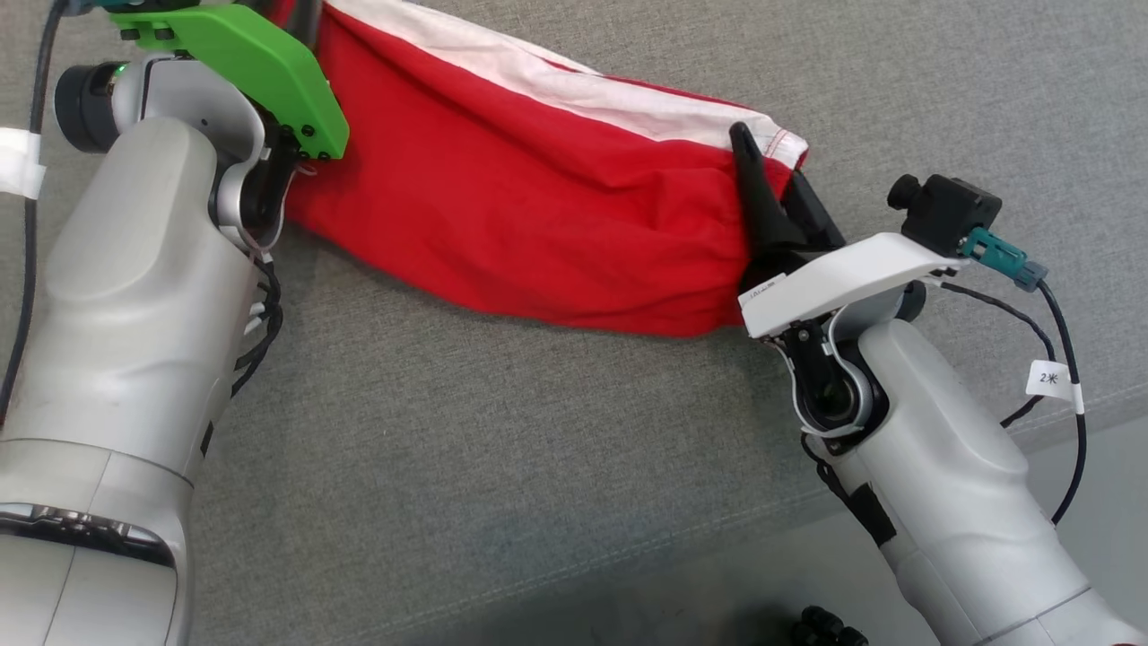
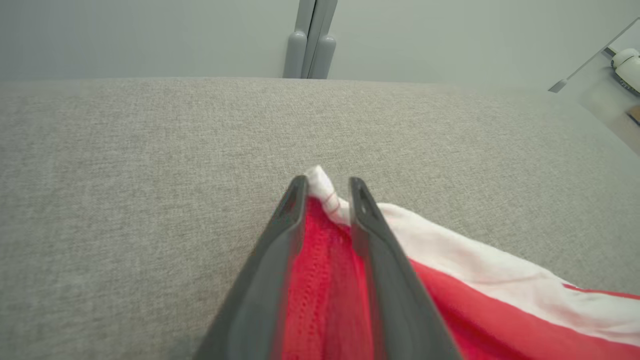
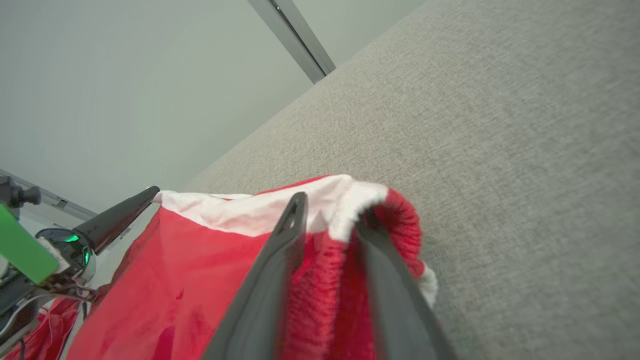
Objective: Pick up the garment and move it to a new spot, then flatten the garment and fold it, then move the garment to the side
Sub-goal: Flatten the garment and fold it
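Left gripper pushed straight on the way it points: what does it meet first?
Beyond the garment corner in its jaws, the left gripper would likely meet the grey fabric surface; depth is unclear.

So the garment [image 1: 538, 206] stretches from the upper left of the head view down to right of centre, over the bench [image 1: 448, 449]. The left gripper [image 2: 327, 184] is at its upper-left end and the right gripper [image 1: 771, 179] at its right end, each with cloth between the opening fingers. The bench edge runs across the lower right of that view, with the floor [image 1: 700, 583] below it.
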